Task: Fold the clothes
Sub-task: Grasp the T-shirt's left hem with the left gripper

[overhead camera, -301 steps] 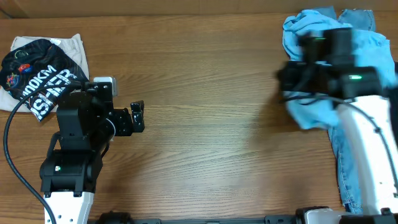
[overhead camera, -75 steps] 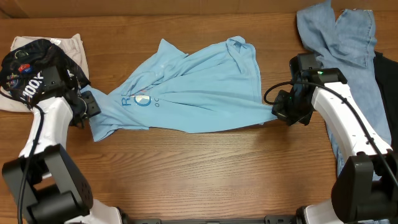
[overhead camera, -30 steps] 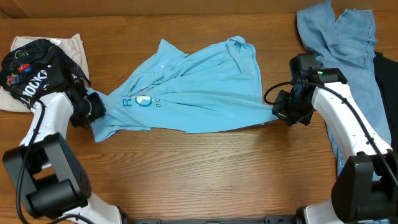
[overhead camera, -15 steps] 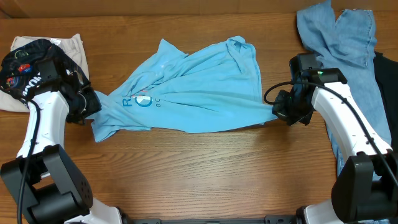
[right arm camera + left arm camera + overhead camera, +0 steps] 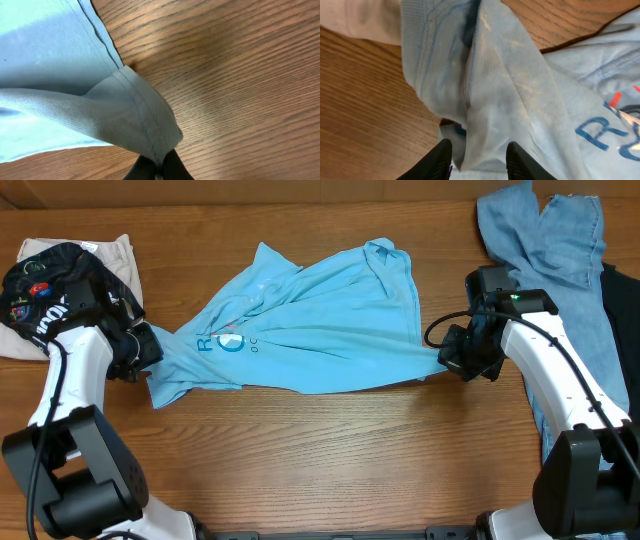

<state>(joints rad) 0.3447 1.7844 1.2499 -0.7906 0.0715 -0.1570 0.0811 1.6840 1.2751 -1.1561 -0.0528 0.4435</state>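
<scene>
Rumpled sky-blue cotton T-shirt [image 5: 310, 320]: right gripper [image 5: 159, 167] pinches its stitched hem corner; left gripper [image 5: 479, 150] straddles its bunched edge, can't tell if clamped.

Soft matt cotton knit of the T-shirt [image 5: 310, 320], double-stitched at the hem, nipped in the right pincer [image 5: 159, 172]; same cloth, faintly chalky, between the smooth black plastic fingers [image 5: 440, 162] of the left pincer [image 5: 479, 150]. Under both pincers, smooth wood-grain table [image 5: 330, 460], low sheen. Behind the right pincer, coarser denim jeans [image 5: 545, 240].
</scene>
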